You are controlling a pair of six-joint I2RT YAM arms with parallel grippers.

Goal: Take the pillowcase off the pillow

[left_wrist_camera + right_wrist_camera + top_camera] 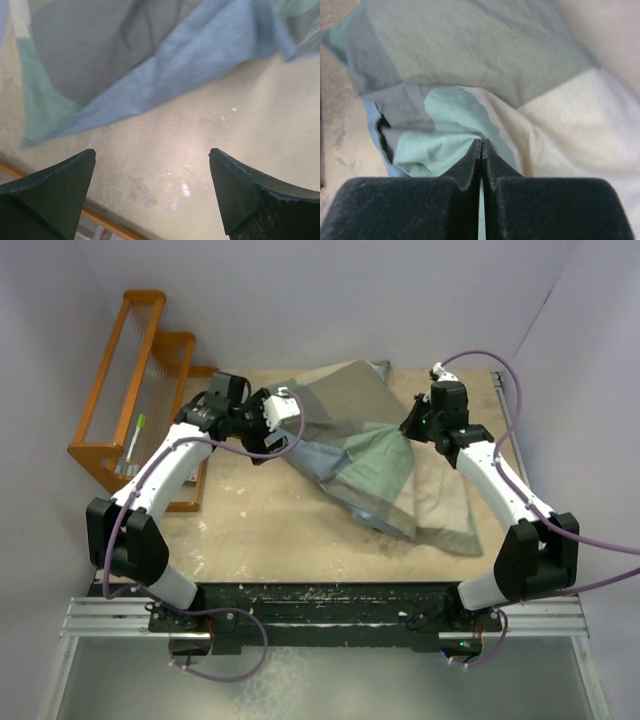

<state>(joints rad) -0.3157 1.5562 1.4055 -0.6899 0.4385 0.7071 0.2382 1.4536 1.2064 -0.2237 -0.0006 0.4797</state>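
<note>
The tan table (270, 530) sits between pale walls, with an orange rack (130, 390) at its left edge. The pillowcase (380, 465) lies rumpled on the table to the right of the rack and close to it, green and cream blocks up and blue-grey showing at its rack-side edge.

Your right claw (481, 142), on the side of the cloth away from the rack, is closed tight. A fold of green cloth is pinched at its tips and tented up off the table. Your left claw (152, 156) hangs between the rack and the cloth with its jaws spread wide. It holds nothing, and bare table and the cloth's edge show below it.

You can't make out the pillow. No bear print shows, and the cream patch beside the right claw could be either cover or cushion.

You look to be at the pulling step, with one claw holding and the other free. Next, you probably need the left claw on the blue-grey edge nearest the rack, or on the pillow if it shows. That would give the right claw something to pull against.
</note>
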